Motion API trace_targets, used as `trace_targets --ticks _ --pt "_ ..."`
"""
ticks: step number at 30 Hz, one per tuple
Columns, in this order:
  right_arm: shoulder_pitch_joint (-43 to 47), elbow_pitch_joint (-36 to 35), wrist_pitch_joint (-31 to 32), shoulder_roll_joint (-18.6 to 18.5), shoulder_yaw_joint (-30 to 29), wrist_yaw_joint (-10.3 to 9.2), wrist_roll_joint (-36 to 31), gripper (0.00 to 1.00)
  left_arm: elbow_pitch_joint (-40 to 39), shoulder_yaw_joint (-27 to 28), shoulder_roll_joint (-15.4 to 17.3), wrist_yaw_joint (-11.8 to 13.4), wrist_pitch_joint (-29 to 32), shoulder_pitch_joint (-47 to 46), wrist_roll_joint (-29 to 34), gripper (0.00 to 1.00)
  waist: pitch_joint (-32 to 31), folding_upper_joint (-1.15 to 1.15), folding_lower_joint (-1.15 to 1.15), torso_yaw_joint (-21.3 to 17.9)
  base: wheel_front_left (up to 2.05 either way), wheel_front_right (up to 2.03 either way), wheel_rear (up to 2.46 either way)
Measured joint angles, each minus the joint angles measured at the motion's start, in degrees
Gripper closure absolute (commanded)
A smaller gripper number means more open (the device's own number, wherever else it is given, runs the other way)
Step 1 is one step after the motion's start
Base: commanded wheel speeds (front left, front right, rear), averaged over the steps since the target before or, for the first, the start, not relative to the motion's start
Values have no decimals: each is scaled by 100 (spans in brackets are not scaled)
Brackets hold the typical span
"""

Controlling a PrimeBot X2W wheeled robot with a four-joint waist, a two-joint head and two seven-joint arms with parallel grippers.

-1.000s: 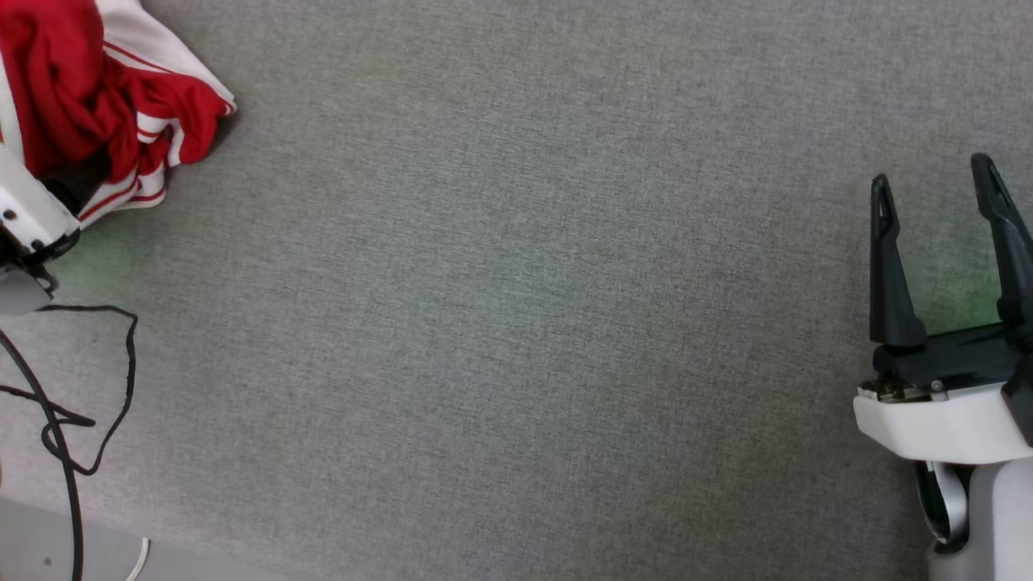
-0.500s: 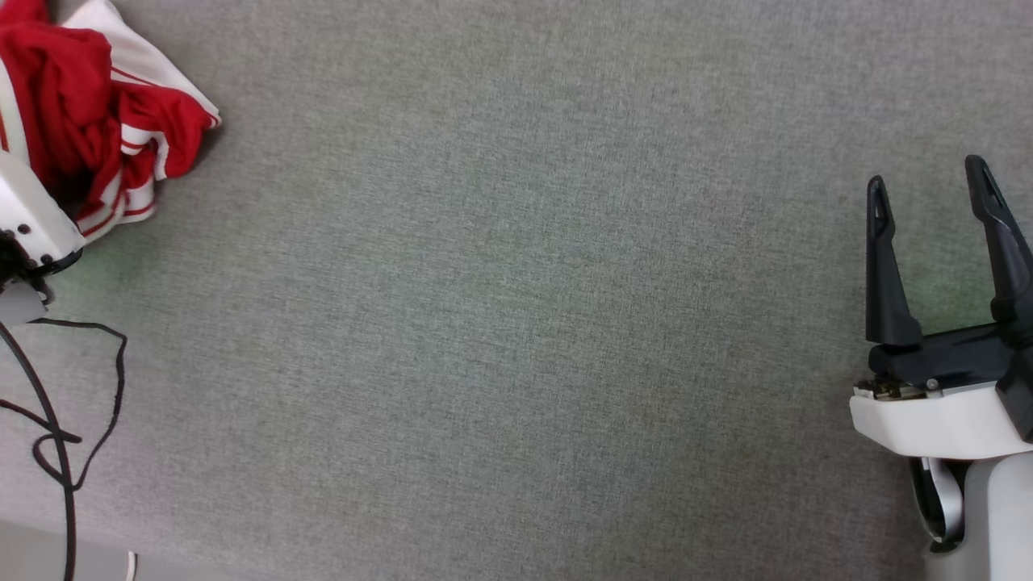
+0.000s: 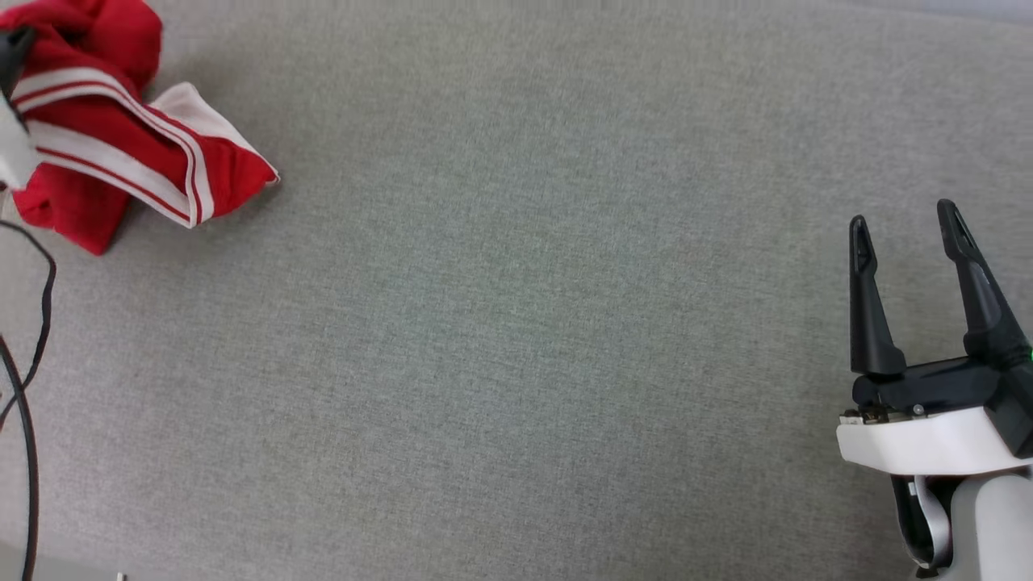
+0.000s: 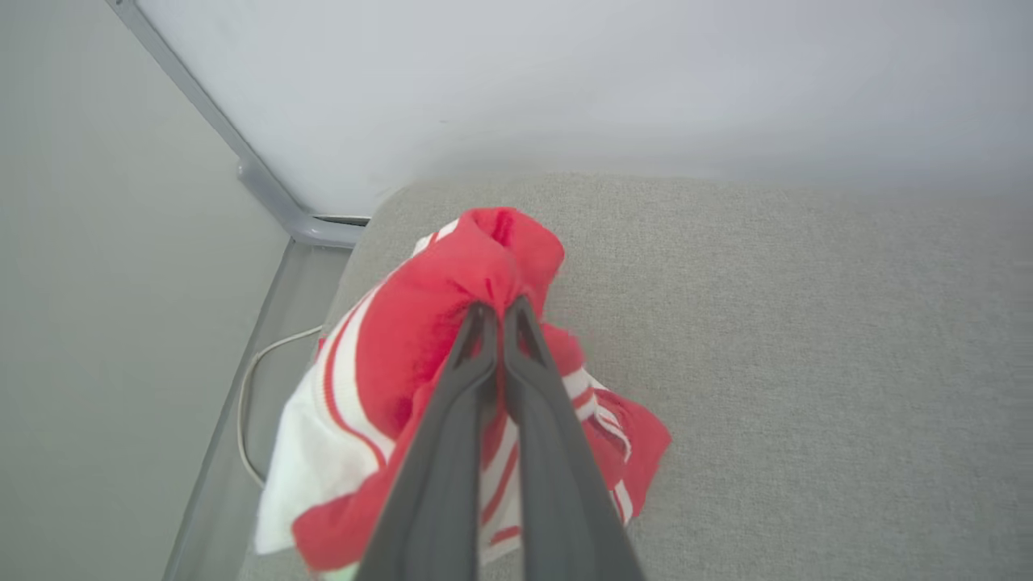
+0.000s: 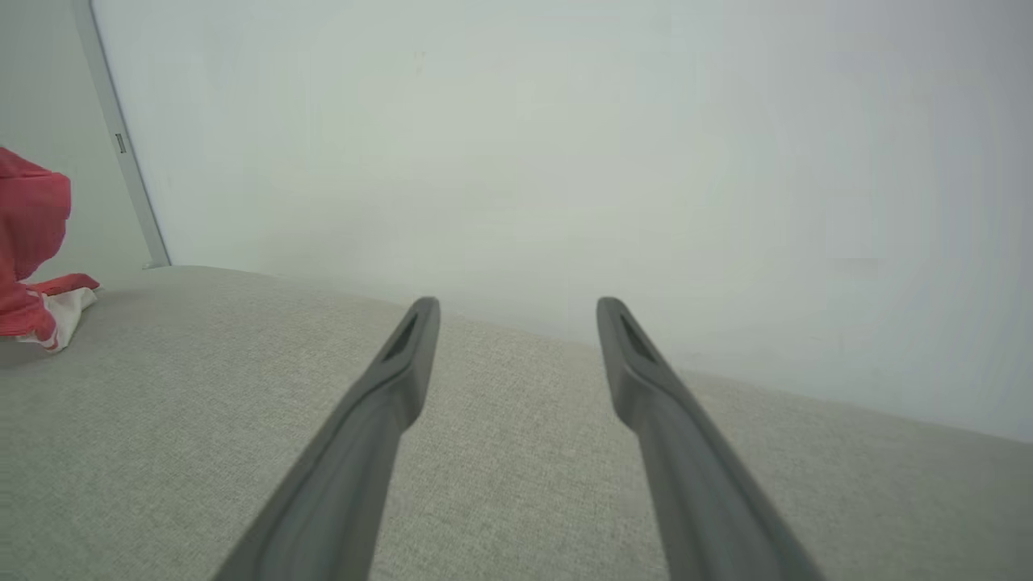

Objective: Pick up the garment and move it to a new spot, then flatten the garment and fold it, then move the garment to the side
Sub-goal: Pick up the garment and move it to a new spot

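Note:
The garment (image 3: 105,161), red with white parts and red-white striped trim, is bunched at the table's far left corner. In the left wrist view my left gripper (image 4: 500,311) is shut on a red fold of the garment (image 4: 452,323), and the rest of the cloth hangs in a bundle below the fingers. Its lower end touches the table. At the lower right of the head view my right gripper (image 3: 904,226) stands open over bare table with nothing between its fingers. In the right wrist view the right gripper (image 5: 516,311) points at the wall, and the garment (image 5: 32,242) shows at the far left.
A grey fabric-covered table (image 3: 516,323) spreads across the head view. Black cables (image 3: 32,339) hang along its left edge. A pale wall (image 5: 565,145) rises behind the table, with a grey metal frame (image 4: 266,186) at the left corner.
My left gripper has shut on the garment and raised it, so the bundle now hangs with its striped hem showing. The head camera has shifted. The right gripper has stayed open.

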Motion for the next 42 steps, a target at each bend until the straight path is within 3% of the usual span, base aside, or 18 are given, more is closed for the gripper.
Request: trace_targets --ticks 6,14,26,34,42 --pt "104 57 0 0 -18 0 258 0 -620 -642 4 0 -53 -359 201 100 -320 0 0 -190 0 0 0" --pt "134 101 0 2 -97 0 538 0 -1358 -1494 -380 0 38 -637 457 100 -547 0 0 -681 0 0 0" --pt "164 147 0 3 -229 0 827 0 -1841 -3208 -1653 0 2 -825 748 100 -561 0 0 -1493 0 0 0" --pt "120 157 0 4 -304 0 993 0 -1553 -4524 -2523 0 -268 -702 716 100 -366 0 0 -1891 0 0 0" --pt "37 163 0 2 -363 0 1062 0 -1163 -5000 -3122 0 -296 -231 637 100 -80 0 0 -2069 0 0 0"
